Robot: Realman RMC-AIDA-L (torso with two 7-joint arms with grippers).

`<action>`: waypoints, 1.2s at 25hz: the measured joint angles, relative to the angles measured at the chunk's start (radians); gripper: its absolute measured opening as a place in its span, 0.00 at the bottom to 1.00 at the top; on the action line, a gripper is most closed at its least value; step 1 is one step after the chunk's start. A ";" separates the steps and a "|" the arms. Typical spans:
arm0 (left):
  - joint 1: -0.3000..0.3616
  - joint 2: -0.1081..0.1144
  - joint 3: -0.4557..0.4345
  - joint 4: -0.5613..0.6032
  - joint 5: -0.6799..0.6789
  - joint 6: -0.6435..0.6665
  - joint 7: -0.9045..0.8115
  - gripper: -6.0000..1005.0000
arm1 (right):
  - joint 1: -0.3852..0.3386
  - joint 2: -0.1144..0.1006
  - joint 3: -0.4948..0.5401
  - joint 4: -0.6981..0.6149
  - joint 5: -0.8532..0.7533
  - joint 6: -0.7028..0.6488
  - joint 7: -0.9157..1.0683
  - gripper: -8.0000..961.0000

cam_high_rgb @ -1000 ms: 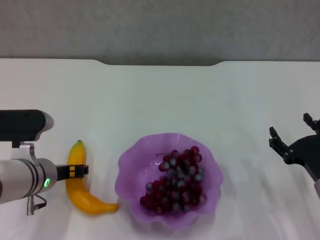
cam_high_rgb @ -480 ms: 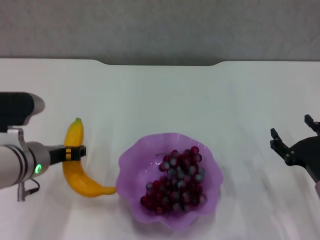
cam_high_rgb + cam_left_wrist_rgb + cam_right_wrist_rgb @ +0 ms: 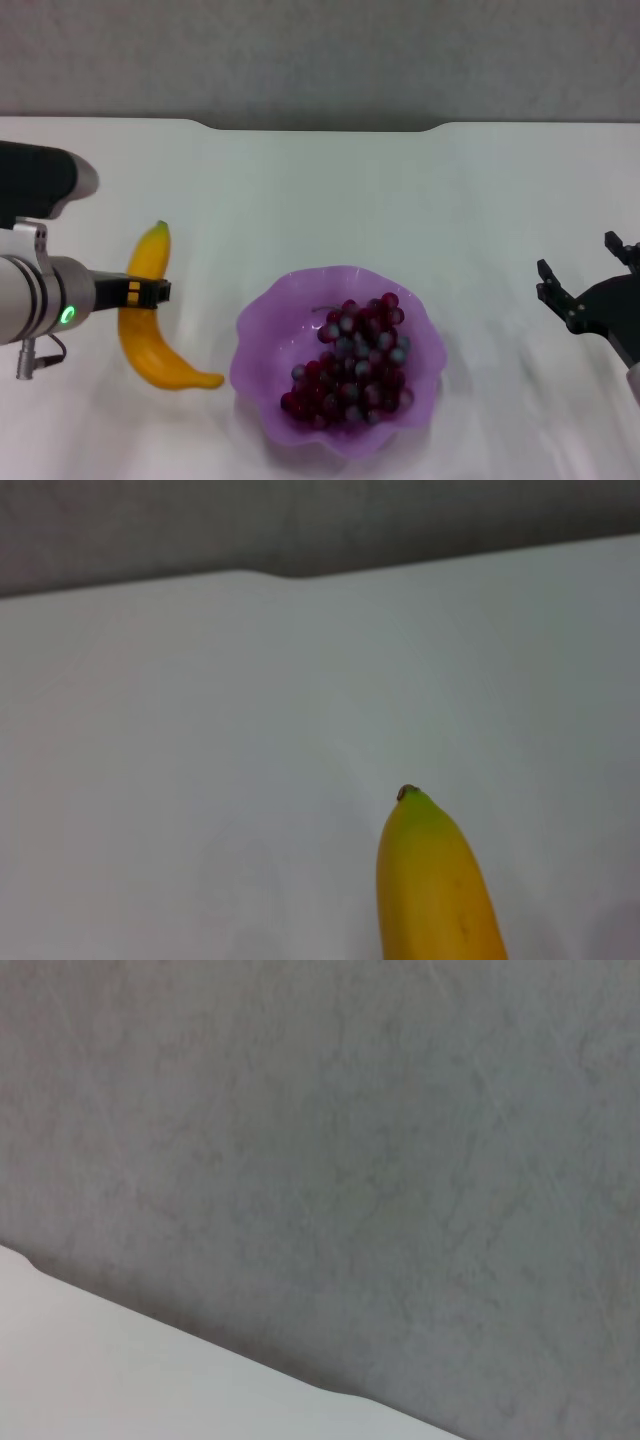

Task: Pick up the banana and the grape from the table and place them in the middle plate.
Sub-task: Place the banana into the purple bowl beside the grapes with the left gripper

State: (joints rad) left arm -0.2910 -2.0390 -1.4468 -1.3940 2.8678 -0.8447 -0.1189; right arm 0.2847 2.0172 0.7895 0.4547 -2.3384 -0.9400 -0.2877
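One banana (image 3: 150, 325), long axis near-far, green tip far.

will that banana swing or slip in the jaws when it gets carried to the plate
Probably stiff: the banana keeps its curve. The left gripper grips near mid-length, so little swing is likely. Its glossy skin could slip slightly.

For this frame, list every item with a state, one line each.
banana: gripped mid-length by the left end effector, outside the dish.
grape: bunch lying inside the middle plate.
middle plate: upright on the table, holding only grapes.
right end effector: open, empty, parked right of the plate.
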 joint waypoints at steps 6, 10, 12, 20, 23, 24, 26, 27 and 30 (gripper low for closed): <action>0.010 -0.002 0.061 -0.071 -0.134 -0.038 0.032 0.52 | -0.004 0.000 0.003 -0.002 0.002 0.002 0.002 0.92; 0.027 -0.002 0.070 -0.107 -0.337 -0.030 0.166 0.52 | 0.002 0.000 0.000 -0.002 0.002 0.007 0.002 0.92; 0.031 -0.004 0.072 -0.102 -0.406 -0.016 0.226 0.52 | 0.005 0.000 0.000 -0.002 0.002 0.007 0.001 0.92; 0.017 -0.006 0.116 0.015 -0.523 0.180 0.341 0.52 | 0.008 0.000 -0.001 -0.002 0.002 0.007 -0.001 0.92; 0.005 -0.006 0.137 0.074 -0.570 0.259 0.355 0.52 | 0.008 0.000 -0.001 0.001 0.001 0.006 -0.003 0.92; 0.004 -0.006 0.162 0.094 -0.595 0.292 0.365 0.52 | 0.008 0.000 -0.001 0.002 0.001 0.005 -0.004 0.92; 0.003 -0.007 0.210 0.120 -0.611 0.349 0.375 0.52 | 0.008 0.000 -0.001 0.002 0.001 0.001 -0.004 0.92; 0.003 -0.007 0.230 0.130 -0.612 0.372 0.377 0.52 | 0.008 0.000 -0.001 0.002 0.002 0.001 -0.004 0.92; -0.004 -0.008 0.272 0.157 -0.615 0.427 0.378 0.53 | 0.008 0.000 -0.001 0.002 0.002 0.001 -0.004 0.92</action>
State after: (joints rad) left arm -0.2951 -2.0471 -1.1744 -1.2371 2.2525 -0.4176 0.2590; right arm 0.2930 2.0171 0.7884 0.4567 -2.3363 -0.9394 -0.2918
